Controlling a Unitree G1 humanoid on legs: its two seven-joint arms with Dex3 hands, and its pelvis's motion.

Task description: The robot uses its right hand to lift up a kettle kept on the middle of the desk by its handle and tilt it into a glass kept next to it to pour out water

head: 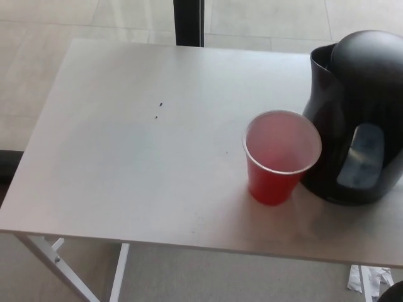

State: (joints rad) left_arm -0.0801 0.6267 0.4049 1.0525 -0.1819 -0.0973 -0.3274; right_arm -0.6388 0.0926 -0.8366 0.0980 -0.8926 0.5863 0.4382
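Observation:
A black kettle (356, 119) stands upright on the white desk (138, 157) at the right side, its spout toward the back left and its grey water window facing me. Its handle side runs past the picture's right edge and is hidden. A red plastic cup (277, 157) with a clear rim stands just left of the kettle, almost touching its base, and its inside looks pinkish red. Neither of my hands shows in the head view.
Two tiny dark specks (158, 111) lie on the desk's middle. A black post (189, 22) rises behind the far edge. White desk legs (56, 264) show below the front left. A small dark shape (393, 294) sits in the bottom right corner.

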